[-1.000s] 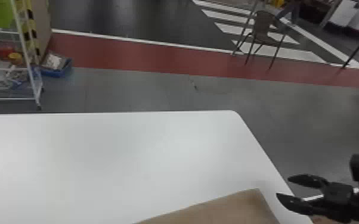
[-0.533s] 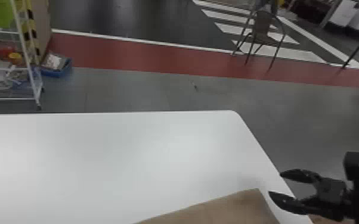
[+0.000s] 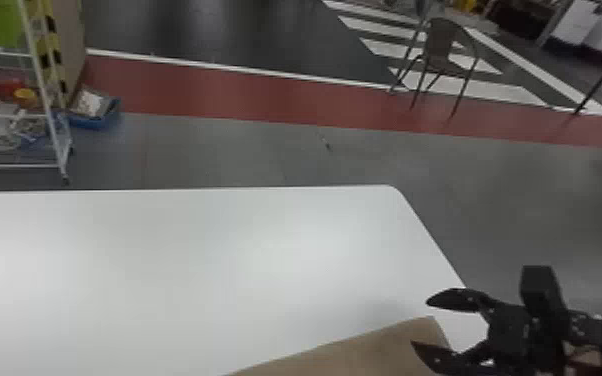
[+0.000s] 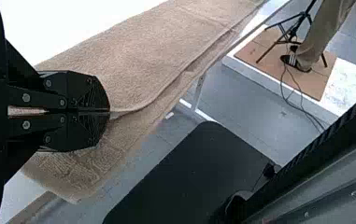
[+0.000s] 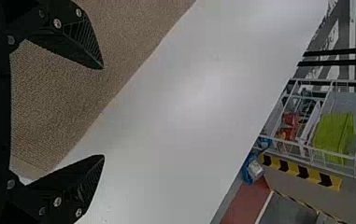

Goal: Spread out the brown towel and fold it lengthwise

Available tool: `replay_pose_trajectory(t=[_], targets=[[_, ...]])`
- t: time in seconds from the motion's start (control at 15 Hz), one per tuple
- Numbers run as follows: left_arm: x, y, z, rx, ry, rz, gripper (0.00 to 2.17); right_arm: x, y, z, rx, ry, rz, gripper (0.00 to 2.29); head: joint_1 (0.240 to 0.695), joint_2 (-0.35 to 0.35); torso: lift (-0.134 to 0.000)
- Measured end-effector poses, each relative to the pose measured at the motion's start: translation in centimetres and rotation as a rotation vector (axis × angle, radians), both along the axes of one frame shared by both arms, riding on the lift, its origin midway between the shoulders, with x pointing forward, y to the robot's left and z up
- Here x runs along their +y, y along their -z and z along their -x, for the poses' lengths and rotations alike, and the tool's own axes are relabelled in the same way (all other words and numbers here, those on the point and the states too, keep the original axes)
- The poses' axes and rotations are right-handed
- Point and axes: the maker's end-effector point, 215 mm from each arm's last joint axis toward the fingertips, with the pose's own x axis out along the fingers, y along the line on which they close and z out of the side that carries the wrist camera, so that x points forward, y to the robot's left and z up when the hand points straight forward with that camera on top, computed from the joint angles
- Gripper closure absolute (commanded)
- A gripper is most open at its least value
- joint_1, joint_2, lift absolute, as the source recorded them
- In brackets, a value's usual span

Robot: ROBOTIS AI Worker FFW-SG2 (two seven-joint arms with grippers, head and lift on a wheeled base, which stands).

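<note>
Spanning the foreground: a white table (image 3: pixel 265 260), with a rounded corner at its far right.
Floor: gray (image 3: pixel 215 150) beyond the table, then a red band (image 3: pixel 215 90) edged in white, then dark ground with white stripes (image 3: pixel 495 92) at the right.
Chair: brown, with thin legs (image 3: pixel 440 45), standing at the band and stripes.
Rack: white wire (image 3: pixel 45 90), at the far left, holding red and yellow items low down and something bright green above; a blue box (image 3: pixel 96 120) sits on the floor beside it.
Towel: brown, plain and softly textured (image 4: pixel 138 51), lying on the table, with one corner near the table's right edge. In the left wrist view its side hangs past the near edge; a loose border runs lengthwise over another layer, slightly rippled, with a patterned patch near one end.
Left gripper (image 4: pixel 109 112): pressed together, clamped on the towel's border.
Right gripper (image 3: pixel 419 324): held wide apart at the towel's corner. In its wrist view, one finger appears against brown cloth, the other mostly against white tabletop.
</note>
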Motion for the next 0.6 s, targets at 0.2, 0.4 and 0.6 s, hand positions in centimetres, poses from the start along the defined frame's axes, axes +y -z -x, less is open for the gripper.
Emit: replay_pose_trajectory(t=[0.2, 0.4, 0.6], targets=[[-0.4, -0.3, 0.5, -0.002, 0.010, -0.001, 1.12, 0.0, 2.4, -0.1, 0.058, -0.006, 0.028, 0.27, 0.695, -0.350, -0.122], [-0.4, -0.3, 0.6, 0.000, 0.010, -0.004, 1.12, -3.0, 4.4, 0.0, 0.170, 0.133, -0.049, 0.29, 0.695, -0.350, -0.122], [-0.3, -0.1, 0.6, 0.003, 0.007, -0.008, 1.12, -5.2, 5.0, 1.6, 0.255, 0.287, -0.172, 0.29, 0.695, -0.350, -0.122]])
